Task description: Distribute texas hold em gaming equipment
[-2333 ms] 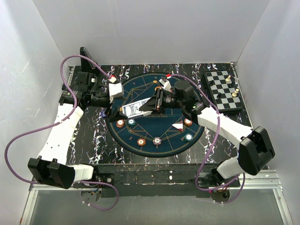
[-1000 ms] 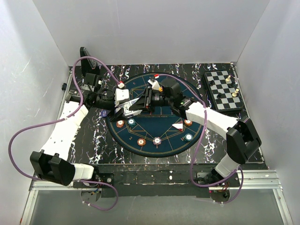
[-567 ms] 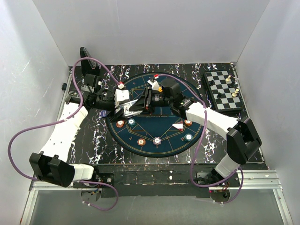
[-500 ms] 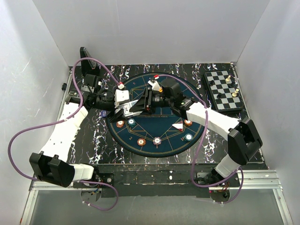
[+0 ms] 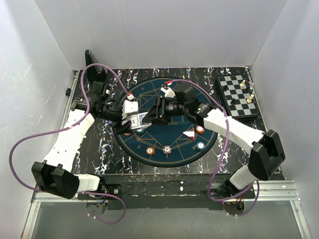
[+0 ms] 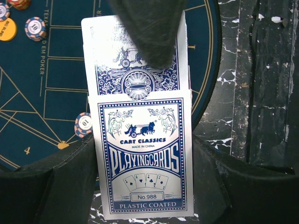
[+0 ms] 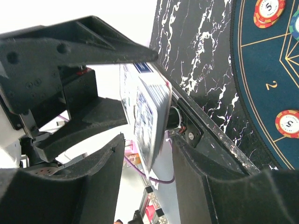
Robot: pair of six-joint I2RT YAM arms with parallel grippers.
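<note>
white walls close round a black, white-veined counter (image 5: 99, 144). a round dark-blue mat (image 5: 182, 152) with gold lines covers most of its middle. a black-and-white chessboard (image 5: 238, 96) with small pieces sits at the far right corner, off the mat.

both arms reach in and meet over the left half of the mat. the left pincer (image 5: 133, 122) is clamped on a blue-and-white playing-card box (image 6: 142, 163), with one dark finger (image 6: 65, 182) on each long edge near the box's lower end. the box is held in the air where the mat's left rim meets the counter. above the box front a blue back pattern stands out. it may be the raised flap or cards, and i cannot tell which.

the right pincer (image 5: 152, 115) stands apart around the box's other end. in the right wrist view its fingers (image 7: 100, 172) flank the thin edge with a gap on both sides. in the left wrist view one of them is a dark blur across the top of the box, and contact cannot be judged.

on the mat lie striped poker chips: an orange chip (image 5: 199, 129) beside a red-white triangle marker (image 5: 189, 133), a teal chip (image 5: 200, 146), and two more chips (image 5: 167, 149) near the front rim. a yellow disc (image 6: 5, 30) lies by another chip in the left wrist view.
</note>
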